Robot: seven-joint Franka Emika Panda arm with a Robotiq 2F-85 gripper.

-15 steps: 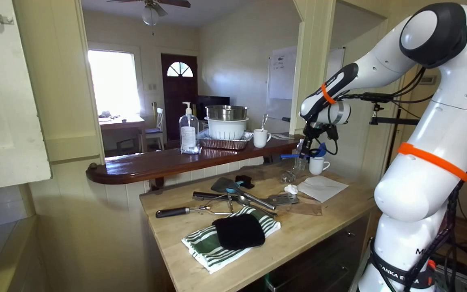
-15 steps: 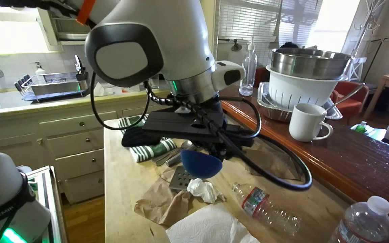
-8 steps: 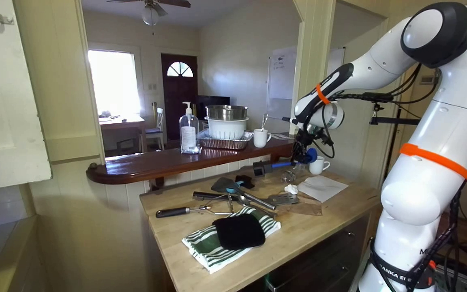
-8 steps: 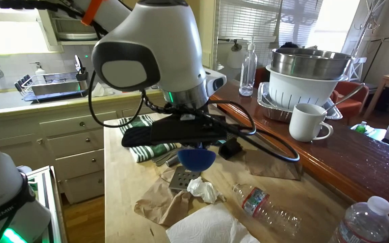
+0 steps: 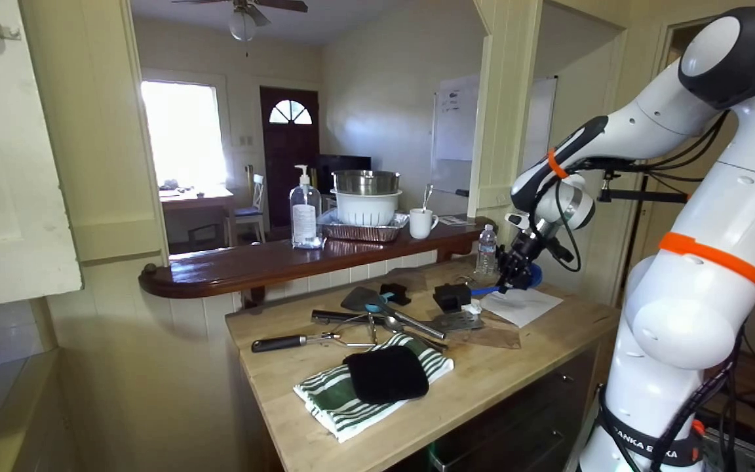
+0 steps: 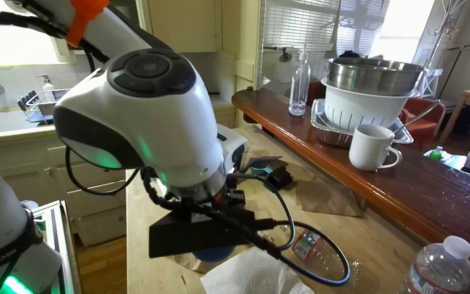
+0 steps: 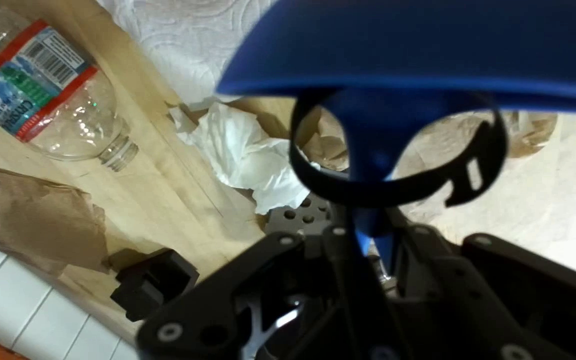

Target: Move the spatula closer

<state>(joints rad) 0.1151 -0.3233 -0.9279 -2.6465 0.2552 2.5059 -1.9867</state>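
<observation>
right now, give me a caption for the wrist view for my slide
Blue utensil held in the pincer over a wooden worktop with crumpled white paper and a clear plastic bottle.

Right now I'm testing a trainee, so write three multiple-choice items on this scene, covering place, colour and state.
1. Colour of the mug on the ledge?
A. Red
B. Green
C. White

2. Where is the black pad?
A. On the ledge
B. On the striped towel
C. In the mug

3. State of the gripper?
A. Shut on the blue utensil
B. Wide open, empty
C. Out of every view

1 C: white in both exterior views.
2 B: atop the stripes in an exterior view.
3 A: the wrist view shows the utensil between its jaws.
</observation>
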